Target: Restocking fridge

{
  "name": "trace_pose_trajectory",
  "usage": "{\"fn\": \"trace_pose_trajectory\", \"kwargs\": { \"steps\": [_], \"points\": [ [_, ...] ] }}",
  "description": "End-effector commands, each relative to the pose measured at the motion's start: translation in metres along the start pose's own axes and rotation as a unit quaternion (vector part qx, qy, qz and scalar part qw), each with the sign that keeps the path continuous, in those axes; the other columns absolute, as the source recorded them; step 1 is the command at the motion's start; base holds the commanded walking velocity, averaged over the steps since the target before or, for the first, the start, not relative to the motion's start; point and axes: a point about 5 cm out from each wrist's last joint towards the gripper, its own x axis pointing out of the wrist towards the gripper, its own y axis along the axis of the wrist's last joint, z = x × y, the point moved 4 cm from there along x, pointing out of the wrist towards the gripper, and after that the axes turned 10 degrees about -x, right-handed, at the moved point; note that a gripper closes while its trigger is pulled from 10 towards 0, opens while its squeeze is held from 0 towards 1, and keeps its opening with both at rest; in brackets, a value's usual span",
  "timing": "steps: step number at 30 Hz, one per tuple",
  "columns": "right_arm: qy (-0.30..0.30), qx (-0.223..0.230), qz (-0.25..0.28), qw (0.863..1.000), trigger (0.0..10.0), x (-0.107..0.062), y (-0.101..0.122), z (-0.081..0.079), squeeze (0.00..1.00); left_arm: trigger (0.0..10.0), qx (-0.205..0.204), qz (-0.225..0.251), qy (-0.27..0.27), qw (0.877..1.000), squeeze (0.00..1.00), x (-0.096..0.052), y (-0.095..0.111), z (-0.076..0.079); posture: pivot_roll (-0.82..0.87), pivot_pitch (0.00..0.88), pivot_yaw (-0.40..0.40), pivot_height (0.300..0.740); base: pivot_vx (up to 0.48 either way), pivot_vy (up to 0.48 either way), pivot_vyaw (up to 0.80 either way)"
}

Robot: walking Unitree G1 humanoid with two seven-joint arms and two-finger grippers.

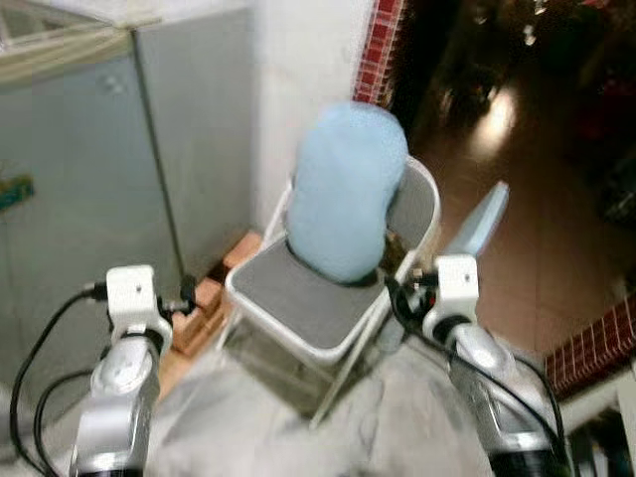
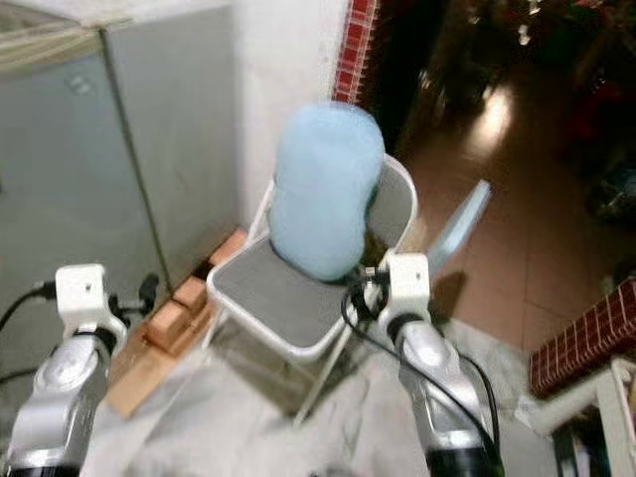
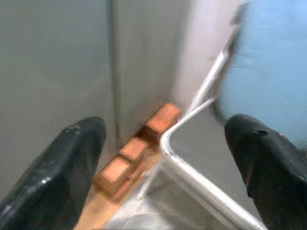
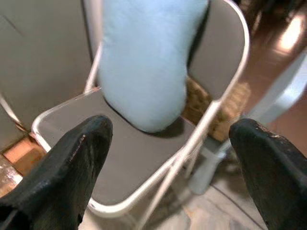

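The grey fridge [image 1: 79,199] stands at the left with its door closed. My left gripper [image 3: 165,129] is open and holds nothing; it hangs low in front of the fridge's lower corner, facing the gap between fridge and chair. My right gripper [image 4: 171,128] is also open and holds nothing, and it faces the folding chair [image 1: 298,298] from beside the seat's right side. No food or drink item can be made out in any view.
A light blue cushion [image 1: 343,189] leans on the chair's back. Reddish bricks [image 1: 204,298] lie on the floor between fridge and chair. A pale blue panel [image 1: 477,224] leans behind the chair. A low brick wall [image 1: 596,343] is at right, and dark floor stretches beyond.
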Motion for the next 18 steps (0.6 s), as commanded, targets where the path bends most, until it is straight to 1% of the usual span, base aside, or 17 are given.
{"fn": "trace_pose_trajectory", "kwargs": {
  "steps": [1,5,7,15,18],
  "points": [
    [0.007,0.003,0.010,1.000,10.0,0.002,0.006,-0.005,0.00,10.0,0.007,0.005,0.011,1.000,0.00,0.001,0.004,-0.010,0.06,0.000,-0.060,0.740,0.000,0.480,-0.80],
    [0.009,0.003,0.010,1.000,10.0,0.003,0.006,-0.005,0.00,10.0,0.005,0.008,0.017,1.000,0.00,0.001,0.005,-0.013,0.06,0.000,-0.060,0.740,0.000,0.480,-0.61],
    [0.009,0.005,0.011,1.000,10.0,0.004,0.006,-0.006,0.00,10.0,0.004,0.009,0.023,1.000,0.00,0.001,0.006,-0.016,0.06,0.000,-0.061,0.740,0.000,0.480,0.00],
    [0.011,0.005,0.013,1.000,10.0,0.003,0.006,-0.006,0.00,10.0,0.007,0.019,0.032,0.999,0.00,0.002,0.009,-0.019,0.06,0.000,-0.061,0.740,0.000,0.480,0.00],
    [0.010,0.005,0.012,1.000,10.0,0.003,0.006,-0.006,0.00,10.0,0.005,0.030,0.047,0.998,0.00,0.002,0.014,-0.024,0.06,0.000,-0.061,0.740,0.000,0.480,0.00]
  ]
}}
